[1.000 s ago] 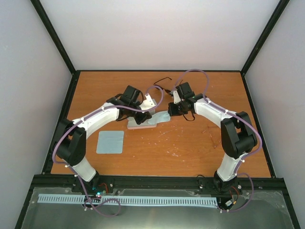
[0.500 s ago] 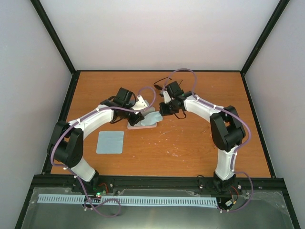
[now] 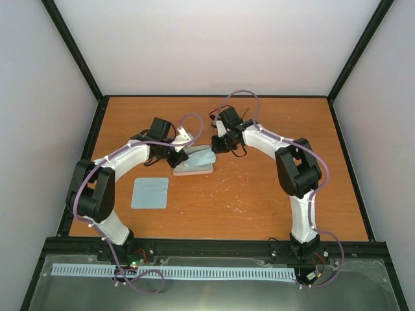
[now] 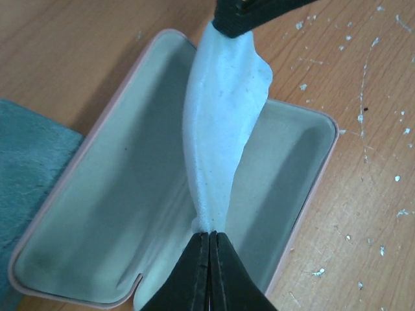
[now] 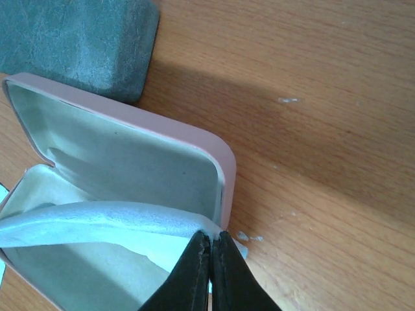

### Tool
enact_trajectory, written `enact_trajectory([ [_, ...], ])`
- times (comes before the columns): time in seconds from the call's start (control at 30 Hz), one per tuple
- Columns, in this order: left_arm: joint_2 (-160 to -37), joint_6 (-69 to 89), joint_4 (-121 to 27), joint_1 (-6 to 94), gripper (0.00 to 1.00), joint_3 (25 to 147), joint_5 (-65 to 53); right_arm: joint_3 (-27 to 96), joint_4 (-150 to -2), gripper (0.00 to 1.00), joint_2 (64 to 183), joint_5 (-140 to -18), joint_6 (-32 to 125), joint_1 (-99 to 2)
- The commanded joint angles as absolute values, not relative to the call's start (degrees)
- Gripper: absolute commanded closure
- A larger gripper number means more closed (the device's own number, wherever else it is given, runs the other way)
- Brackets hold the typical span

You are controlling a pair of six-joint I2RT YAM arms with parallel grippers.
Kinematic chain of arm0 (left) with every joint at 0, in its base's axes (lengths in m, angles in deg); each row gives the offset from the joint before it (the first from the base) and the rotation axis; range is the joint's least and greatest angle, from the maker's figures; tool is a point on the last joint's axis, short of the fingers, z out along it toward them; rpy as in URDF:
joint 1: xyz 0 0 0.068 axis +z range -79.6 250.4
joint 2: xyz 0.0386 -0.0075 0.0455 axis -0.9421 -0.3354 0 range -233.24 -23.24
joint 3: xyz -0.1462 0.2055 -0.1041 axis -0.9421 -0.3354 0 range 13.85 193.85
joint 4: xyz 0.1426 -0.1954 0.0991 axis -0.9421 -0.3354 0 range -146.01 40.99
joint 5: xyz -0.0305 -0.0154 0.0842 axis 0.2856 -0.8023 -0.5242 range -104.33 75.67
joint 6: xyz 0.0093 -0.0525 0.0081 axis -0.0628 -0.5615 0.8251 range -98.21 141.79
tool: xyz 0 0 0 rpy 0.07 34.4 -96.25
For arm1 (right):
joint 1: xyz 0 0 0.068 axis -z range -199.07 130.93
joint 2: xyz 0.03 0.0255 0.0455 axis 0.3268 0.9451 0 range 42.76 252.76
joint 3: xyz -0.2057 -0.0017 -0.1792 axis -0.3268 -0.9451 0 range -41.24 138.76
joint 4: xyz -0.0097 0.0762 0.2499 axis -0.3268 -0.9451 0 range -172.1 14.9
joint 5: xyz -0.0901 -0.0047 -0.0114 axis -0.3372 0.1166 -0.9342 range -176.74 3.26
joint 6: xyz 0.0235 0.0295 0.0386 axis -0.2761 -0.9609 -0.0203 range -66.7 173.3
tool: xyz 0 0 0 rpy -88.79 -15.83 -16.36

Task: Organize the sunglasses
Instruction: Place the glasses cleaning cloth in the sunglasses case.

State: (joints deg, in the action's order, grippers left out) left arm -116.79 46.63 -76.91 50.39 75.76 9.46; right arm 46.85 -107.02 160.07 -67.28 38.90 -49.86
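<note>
Both closed tight, my left gripper [image 4: 209, 238] and right gripper [image 5: 209, 238] each pinch an end of the light-blue cloth [image 4: 220, 123] over the open pink case [image 4: 110, 194], with the black sunglasses [image 3: 213, 117] just beyond the right gripper.

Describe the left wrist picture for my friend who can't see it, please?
A light-blue cloth is stretched between two shut robot hands, the left hand at the bottom and the right hand at the top, over an open pink case. The case sits on a wooden table, a blue-grey case beside it.
</note>
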Motion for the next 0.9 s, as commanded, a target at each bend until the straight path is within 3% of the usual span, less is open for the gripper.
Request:
enact_trajectory([
  [0.0, -118.2, 47.8, -75.4, 50.6, 0.99, 75.2, 10.8, 50.3, -108.6, 0.97, 162.5, -66.2, 39.1, -50.8],
  [0.87, -121.7, 48.5, -70.9, 54.5, 0.99, 74.6, 6.1, 58.0, -110.6, 0.97, 169.5, -66.0, 38.4, -50.8],
])
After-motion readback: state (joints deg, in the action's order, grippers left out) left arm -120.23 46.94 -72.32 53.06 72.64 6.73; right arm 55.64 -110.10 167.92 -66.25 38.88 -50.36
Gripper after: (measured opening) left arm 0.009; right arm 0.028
